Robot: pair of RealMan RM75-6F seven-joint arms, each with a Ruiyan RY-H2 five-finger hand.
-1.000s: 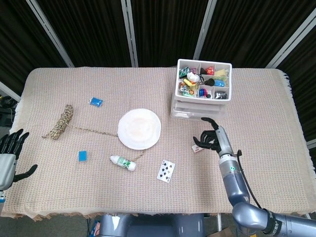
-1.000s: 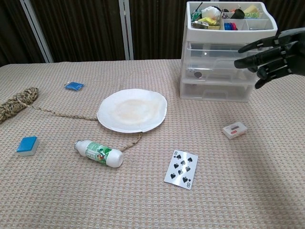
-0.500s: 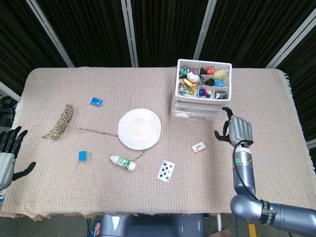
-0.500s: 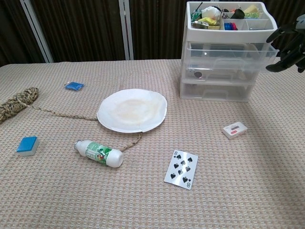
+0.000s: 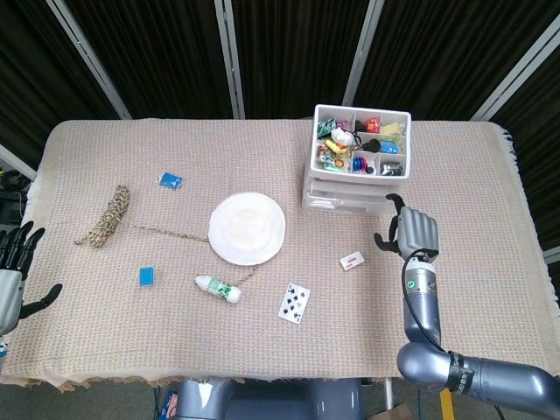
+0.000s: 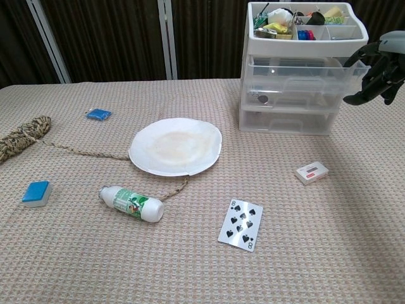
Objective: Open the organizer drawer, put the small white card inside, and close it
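Observation:
The clear plastic organizer (image 5: 348,194) (image 6: 288,95) stands at the back right, its top drawer pulled open and its top tray full of small items. The small white card (image 5: 352,260) (image 6: 311,172) lies flat on the cloth in front of it. My right hand (image 5: 413,233) (image 6: 380,76) hovers just right of the organizer's front, fingers spread, holding nothing. My left hand (image 5: 12,267) is at the table's far left edge, open and empty, and does not show in the chest view.
A paper plate (image 5: 247,227) sits mid-table with a small bottle (image 5: 219,289) and a playing card (image 5: 295,303) before it. A rope bundle (image 5: 107,216) trails a cord toward the plate. Two blue blocks (image 5: 147,276) (image 5: 170,180) lie at left.
My right hand moved off the card area and swung right, then came back slightly toward the organizer's side. The left hand stayed almost still at the edge. The card has not moved.

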